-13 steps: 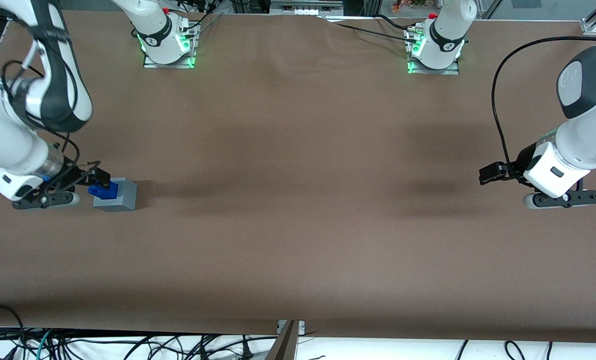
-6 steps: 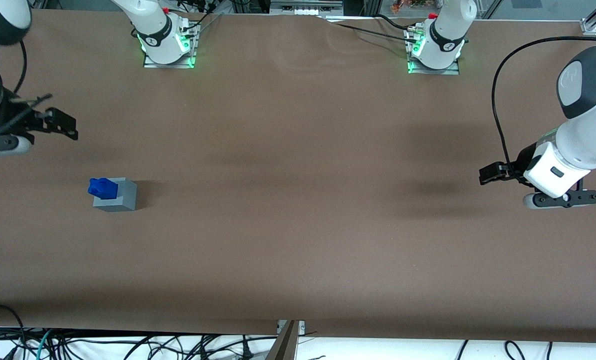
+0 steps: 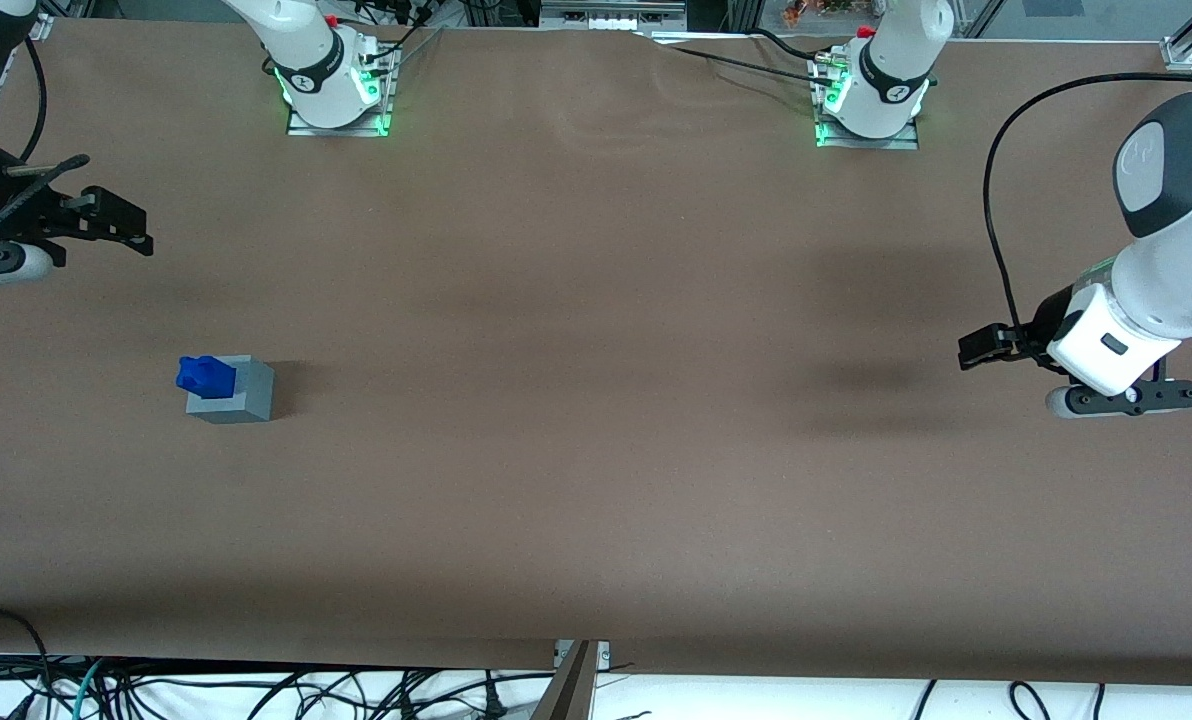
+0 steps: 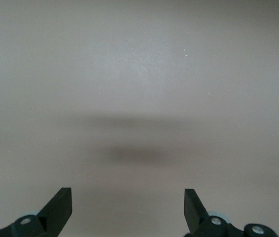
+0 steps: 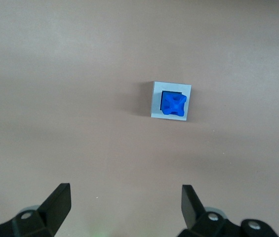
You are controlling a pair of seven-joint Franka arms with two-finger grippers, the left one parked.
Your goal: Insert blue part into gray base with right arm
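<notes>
Blue part (image 5: 173, 104) bright blue (plain), gray base (image 5: 156, 101) light gray, gripper (image 5: 124, 197) black, table (image 3: 596, 420) brown.

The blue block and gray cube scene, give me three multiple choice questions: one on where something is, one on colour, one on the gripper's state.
1. Where is the blue part?
A. Lying on the table beside the gray base
B. Seated in the hole in the top of the gray base
C. Held in the gripper

2. What colour is the table?
A. Brown
B. White
C. Green

3. What is the state of the gripper?
A. Shut on the blue part
B. Shut on nothing
C. Open and holding nothing, raised clear of the base

Answers:
1. B, since the right wrist view shows the blue block framed by the gray rim on all sides.
2. A, as the front view shows a brown surface throughout.
3. C, because the two fingers stand wide apart with only table between them, well away from the cube.
</notes>
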